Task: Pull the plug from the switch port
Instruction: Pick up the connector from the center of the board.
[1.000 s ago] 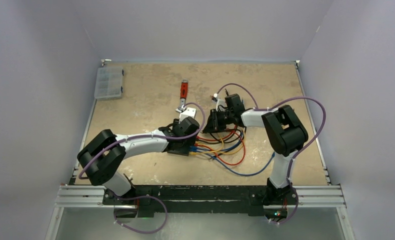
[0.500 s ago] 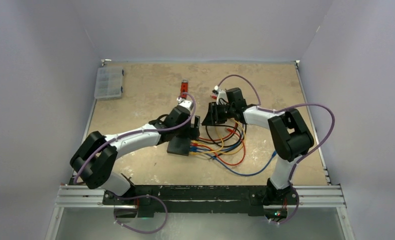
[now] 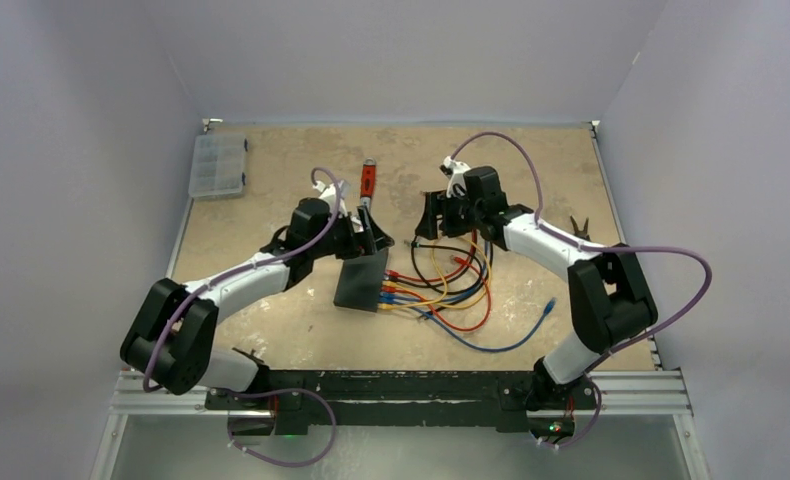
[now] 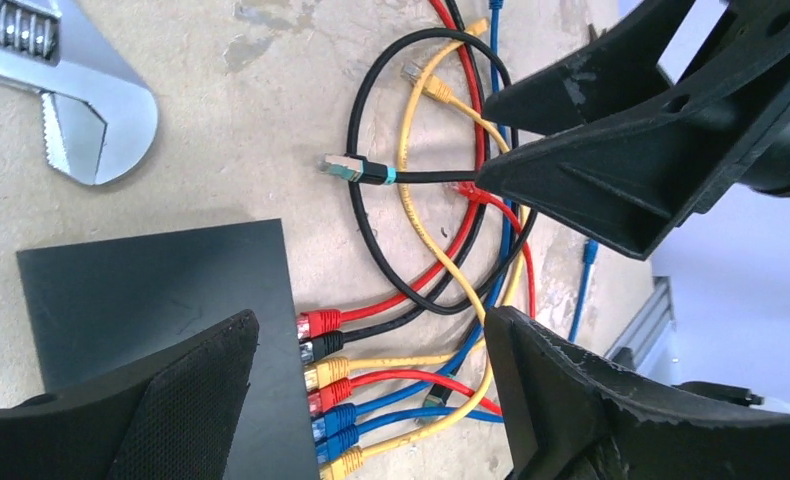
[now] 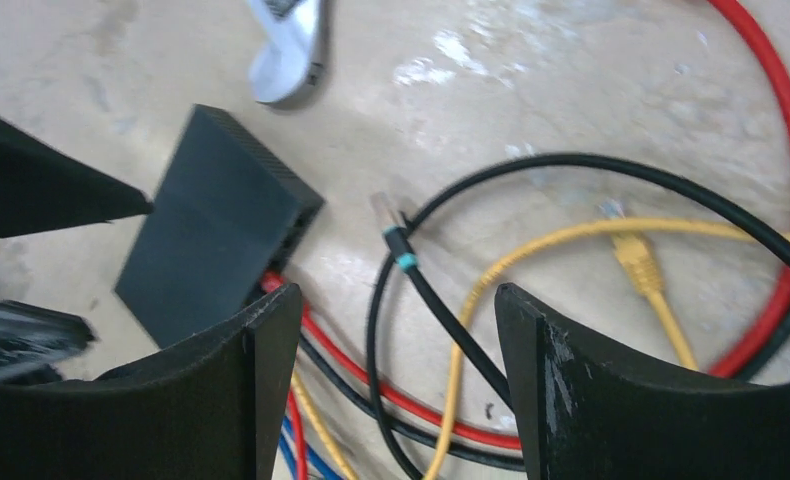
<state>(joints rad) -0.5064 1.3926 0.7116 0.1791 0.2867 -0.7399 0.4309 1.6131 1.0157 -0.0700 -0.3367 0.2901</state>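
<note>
Both pincers opened in the last second and pulled back: left pincer [image 4: 371,320] and right pincer [image 5: 391,295] are wide and empty. The black plug [image 4: 346,168] lies loose on the surface [image 4: 221,120] near the switch [image 4: 151,290], so the pull looks done.

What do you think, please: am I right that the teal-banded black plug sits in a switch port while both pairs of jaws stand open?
Not quite: the teal-banded black plug lies loose on the table, apart from the switch and in no port, as the left wrist view shows. Both pairs of jaws do stand open.
</note>
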